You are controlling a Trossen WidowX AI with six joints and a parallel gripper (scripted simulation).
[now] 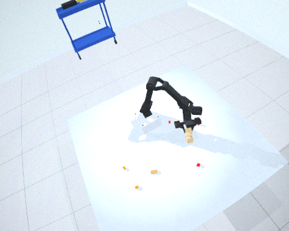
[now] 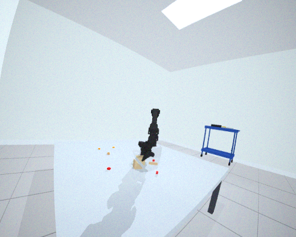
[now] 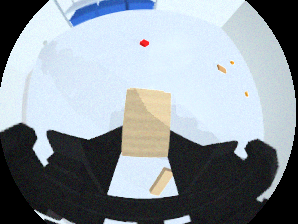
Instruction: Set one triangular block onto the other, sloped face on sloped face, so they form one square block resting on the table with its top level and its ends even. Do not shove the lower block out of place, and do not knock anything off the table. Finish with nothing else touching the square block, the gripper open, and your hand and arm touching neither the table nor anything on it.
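Upper wedge gripped, low over lower wedge.

White bench (image 1: 241, 165) carrying everything; blue cart (image 1: 86, 25) on floor well apart. Black arm (image 1: 170, 94) arched from base down toward bench right of centre. Hand (image 1: 187, 125) closed on upper triangular block (image 3: 147, 123), held between the fingers, pointing down. Lower triangular block (image 1: 190, 139) on bench directly below, just beside or touching the held one; contact not resolvable. Small tan block (image 1: 153, 171) near front, well apart. Red cube (image 1: 198, 165) and orange bits (image 1: 124, 167) scattered on bench, apart from the blocks.
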